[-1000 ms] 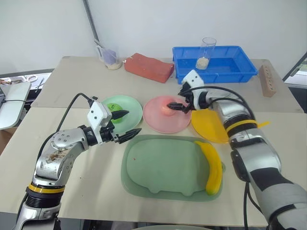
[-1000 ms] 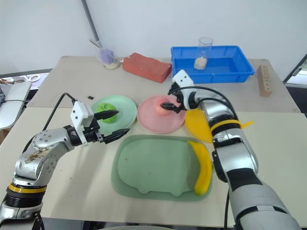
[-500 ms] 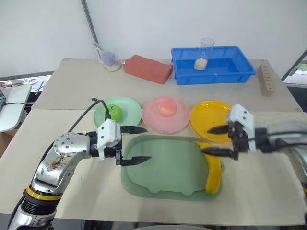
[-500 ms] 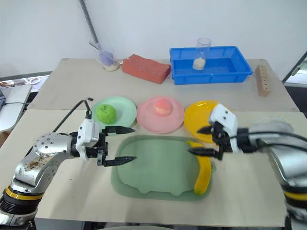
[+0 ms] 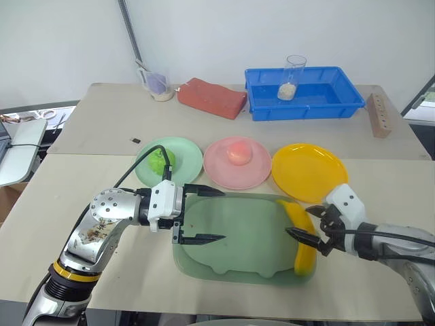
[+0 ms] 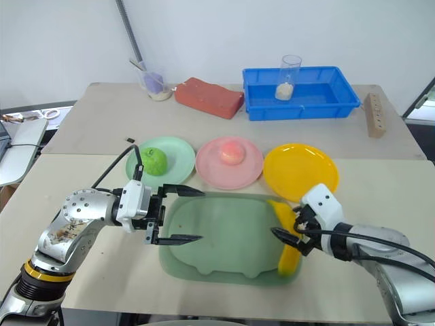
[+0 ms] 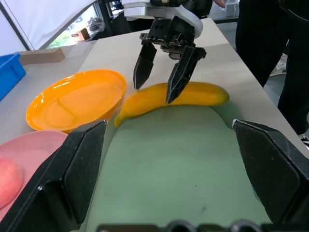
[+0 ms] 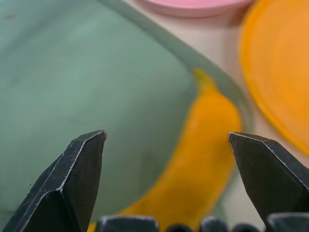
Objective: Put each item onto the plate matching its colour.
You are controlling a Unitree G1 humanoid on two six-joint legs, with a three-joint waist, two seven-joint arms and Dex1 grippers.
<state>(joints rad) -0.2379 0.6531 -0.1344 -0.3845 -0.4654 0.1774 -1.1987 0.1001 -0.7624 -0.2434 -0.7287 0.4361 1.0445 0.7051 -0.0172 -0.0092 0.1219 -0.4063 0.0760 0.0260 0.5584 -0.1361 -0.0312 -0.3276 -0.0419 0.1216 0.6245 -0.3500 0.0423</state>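
Note:
The green apple (image 5: 162,160) lies on the mint green plate (image 5: 187,155). The pink peach (image 5: 238,152) rests on the pink plate (image 5: 238,176). Nothing is on the yellow plate (image 5: 309,172). The yellow banana (image 5: 304,239) lies along the right edge of the pig-shaped tray (image 5: 234,234). My right gripper (image 5: 300,222) is open just above the banana's middle, its tips to either side of it; the left wrist view shows this gripper (image 7: 161,82) over the banana (image 7: 193,94). My left gripper (image 5: 216,216) is open over the tray's left part, pointing right and holding nothing.
A red brick-like block (image 5: 212,96), a blue bin (image 5: 333,98) with a clear glass (image 5: 290,76) in it, and a cup (image 5: 158,85) stand along the back. A wooden block (image 5: 379,115) lies at the far right. A person's dark legs (image 7: 285,48) stand beyond the table.
My right gripper left the peach on the pink plate and drew back to hover over the banana. My left gripper swung from the green plate to above the tray, turning to the right.

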